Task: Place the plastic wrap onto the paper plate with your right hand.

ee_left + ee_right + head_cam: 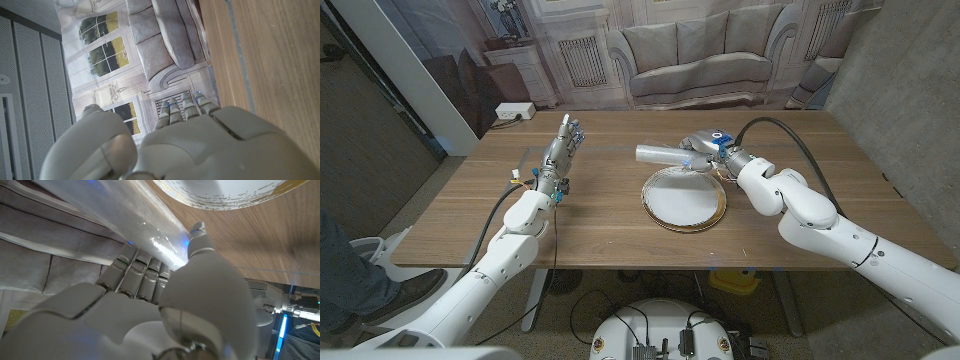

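Observation:
The plastic wrap (663, 154) is a clear shiny roll held level just above the far rim of the paper plate (684, 200), a white plate with a gold edge at the table's middle. My right hand (708, 152) grips the roll's right end. In the right wrist view the roll (125, 222) runs across my fingers (137, 272), with the plate's rim (235, 197) beyond it. My left hand (560, 150) is held level at the table's left with fingers straight and holds nothing; its back (200, 145) shows in the left wrist view.
A thin grey tape line runs on the wooden table (620, 235) beside my left hand. A white power strip (514, 111) sits on the table's far left corner. A sofa backdrop stands behind the table.

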Action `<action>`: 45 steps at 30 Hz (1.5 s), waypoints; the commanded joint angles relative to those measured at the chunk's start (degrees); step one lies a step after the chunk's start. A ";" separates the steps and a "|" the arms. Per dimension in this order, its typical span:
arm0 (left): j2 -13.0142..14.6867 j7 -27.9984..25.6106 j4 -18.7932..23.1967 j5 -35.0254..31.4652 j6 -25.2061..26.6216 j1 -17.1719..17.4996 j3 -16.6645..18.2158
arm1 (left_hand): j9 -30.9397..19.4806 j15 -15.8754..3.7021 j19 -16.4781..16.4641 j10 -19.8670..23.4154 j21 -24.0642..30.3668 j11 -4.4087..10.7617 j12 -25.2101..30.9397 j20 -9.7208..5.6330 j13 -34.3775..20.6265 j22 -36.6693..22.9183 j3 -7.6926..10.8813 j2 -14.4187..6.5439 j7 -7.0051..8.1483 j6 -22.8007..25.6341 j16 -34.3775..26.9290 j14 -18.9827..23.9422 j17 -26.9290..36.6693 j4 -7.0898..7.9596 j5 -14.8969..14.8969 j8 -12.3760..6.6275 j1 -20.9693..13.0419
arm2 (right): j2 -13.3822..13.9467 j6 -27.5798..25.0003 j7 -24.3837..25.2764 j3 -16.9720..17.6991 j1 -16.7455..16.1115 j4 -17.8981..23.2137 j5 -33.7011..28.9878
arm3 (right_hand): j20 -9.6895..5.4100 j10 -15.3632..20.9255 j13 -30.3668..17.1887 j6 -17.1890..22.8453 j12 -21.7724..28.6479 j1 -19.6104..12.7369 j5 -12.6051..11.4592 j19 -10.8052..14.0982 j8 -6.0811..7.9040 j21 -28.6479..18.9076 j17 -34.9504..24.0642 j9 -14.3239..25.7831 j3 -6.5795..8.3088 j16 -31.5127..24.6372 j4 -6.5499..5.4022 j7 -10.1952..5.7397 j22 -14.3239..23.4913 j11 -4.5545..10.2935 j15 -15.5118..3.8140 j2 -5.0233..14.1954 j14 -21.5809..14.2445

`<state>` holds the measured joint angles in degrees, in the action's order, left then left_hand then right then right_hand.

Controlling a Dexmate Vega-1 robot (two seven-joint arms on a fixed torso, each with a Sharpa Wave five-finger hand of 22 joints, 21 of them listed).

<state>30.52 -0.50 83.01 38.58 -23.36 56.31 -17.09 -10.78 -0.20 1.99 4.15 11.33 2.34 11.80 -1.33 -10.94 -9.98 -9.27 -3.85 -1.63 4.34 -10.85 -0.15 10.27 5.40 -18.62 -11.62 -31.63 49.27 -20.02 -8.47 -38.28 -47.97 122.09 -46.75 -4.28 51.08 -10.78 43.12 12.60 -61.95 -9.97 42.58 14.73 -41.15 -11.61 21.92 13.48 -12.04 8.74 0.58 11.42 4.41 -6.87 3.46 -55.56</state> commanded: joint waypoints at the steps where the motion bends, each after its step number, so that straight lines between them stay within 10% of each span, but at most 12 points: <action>1: -0.25 0.21 -0.53 -0.11 -0.16 -0.24 -0.11 | -0.16 -0.22 0.50 0.09 0.05 -0.02 -0.15 -0.07 -0.01 -0.29 -0.45 -0.15 -0.18 0.43 0.05 0.24 0.24 -0.14 0.05 0.11 -0.09 | -0.98 3.47 -0.29 -0.04 0.17 -0.62 -0.93 | -7.66 4.06 -0.22 12.59 -0.22 -2.80 -0.22 -0.24 0.03 -0.63 -0.14 0.16 4.55 -0.21 -4.10 -8.56 -0.02 3.73 -6.49 6.18 -1.26; 45: -0.75 -0.42 -0.65 -0.49 -0.72 -0.24 -0.18 | -0.16 -0.25 0.53 0.08 0.05 0.00 -0.15 -0.04 -0.01 -0.29 -0.90 -0.35 -0.22 0.49 0.08 0.17 0.23 -0.12 0.04 0.09 -0.29 | -4.63 10.34 -2.05 -2.85 1.93 -5.68 -4.51 | -7.62 4.48 -0.21 13.31 -0.31 -2.16 -0.03 -0.76 -0.51 -1.62 -0.03 0.53 4.87 -0.07 -3.76 -8.55 -0.27 3.76 -6.40 6.02 -1.00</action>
<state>29.67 -0.69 82.21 38.09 -24.13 55.74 -17.38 -10.78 -0.20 1.99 4.15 11.33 2.33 11.80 -1.33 -10.94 -9.98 -9.74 -4.07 -1.63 4.34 -10.85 -0.15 10.27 5.40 -18.62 -11.62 -31.85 45.70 -10.46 -10.55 -40.55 -46.28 117.91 -50.68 -4.28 51.39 -10.81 43.55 12.16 -61.95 -9.76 41.98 14.32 -42.20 -11.44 22.30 13.73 -11.81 9.00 0.60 11.05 4.12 -7.00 3.46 -55.43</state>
